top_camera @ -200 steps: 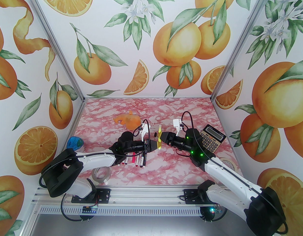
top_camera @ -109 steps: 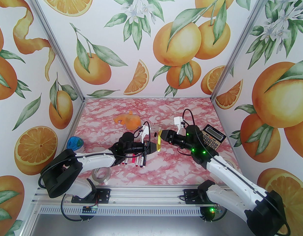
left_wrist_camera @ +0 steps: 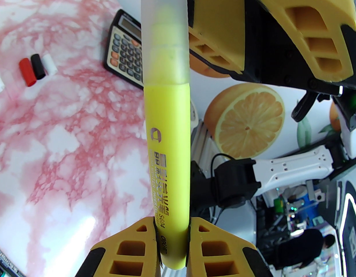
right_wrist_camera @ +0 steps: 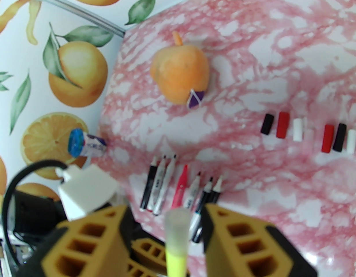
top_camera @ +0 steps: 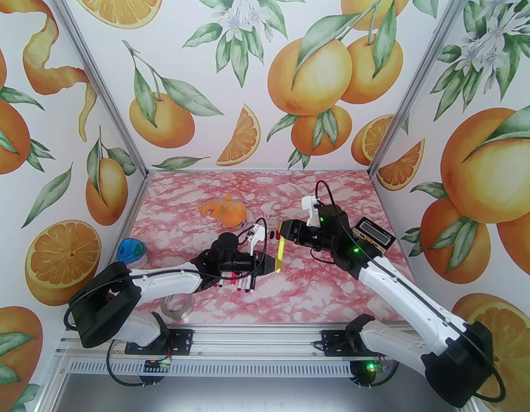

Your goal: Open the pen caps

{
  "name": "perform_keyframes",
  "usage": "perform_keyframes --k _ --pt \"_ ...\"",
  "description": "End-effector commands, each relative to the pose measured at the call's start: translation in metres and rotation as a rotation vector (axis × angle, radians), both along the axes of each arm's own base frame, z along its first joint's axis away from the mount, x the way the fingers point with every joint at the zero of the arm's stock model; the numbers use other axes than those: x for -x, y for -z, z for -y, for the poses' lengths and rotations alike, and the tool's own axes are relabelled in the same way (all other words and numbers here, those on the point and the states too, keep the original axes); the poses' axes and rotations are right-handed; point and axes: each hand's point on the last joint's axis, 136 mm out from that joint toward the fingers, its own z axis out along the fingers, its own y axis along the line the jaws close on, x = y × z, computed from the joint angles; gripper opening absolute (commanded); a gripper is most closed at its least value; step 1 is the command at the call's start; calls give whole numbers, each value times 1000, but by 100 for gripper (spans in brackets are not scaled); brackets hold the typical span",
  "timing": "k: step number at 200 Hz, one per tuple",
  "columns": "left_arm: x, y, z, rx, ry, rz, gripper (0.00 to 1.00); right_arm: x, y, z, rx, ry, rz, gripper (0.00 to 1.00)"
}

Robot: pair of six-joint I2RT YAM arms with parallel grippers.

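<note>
Currently my L fingers [top_camera: 268, 265] clamped tight on lower barrel of yellow pen [left_wrist_camera: 168, 143], frosted cap [left_wrist_camera: 165, 39] on. My R fingers [top_camera: 286, 230], at 1 o'clock of L seen from above, stand parted either side of that cap, gaps both sides. On desk [right_wrist_camera: 253, 68]: loose caps [right_wrist_camera: 283, 125] at 4 o'clock of orange toy [right_wrist_camera: 179, 74], other pens [right_wrist_camera: 181, 189] at 6.

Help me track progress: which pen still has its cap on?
The yellow highlighter clamped in the left end effector: its frosted cap is on, while the pens lying on the table show bare tips.
</note>
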Motion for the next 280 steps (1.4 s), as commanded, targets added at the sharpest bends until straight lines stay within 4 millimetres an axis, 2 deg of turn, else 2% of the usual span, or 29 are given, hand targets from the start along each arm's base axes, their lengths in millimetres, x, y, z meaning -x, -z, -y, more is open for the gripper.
perform_keyframes --k 1,37,96,184,260,272,280 --pt "-2 -16 8 24 21 46 14 0 -3 -3 15 -18 -3 43" --pt "0 -16 10 18 31 52 14 -2 6 -5 26 -24 -27 41" --pt "3 -12 14 -9 48 52 14 -4 6 -7 27 -29 -27 34" --pt "4 -10 18 -26 57 57 14 -3 16 -4 68 -31 -50 30" --pt "4 -4 16 -45 44 49 14 -2 17 -2 80 -22 -48 18" --pt "2 -2 15 -60 31 47 16 -2 17 -1 78 -19 -50 15" --pt "1 -2 15 -64 25 45 21 -2 16 -1 76 -14 -50 14"
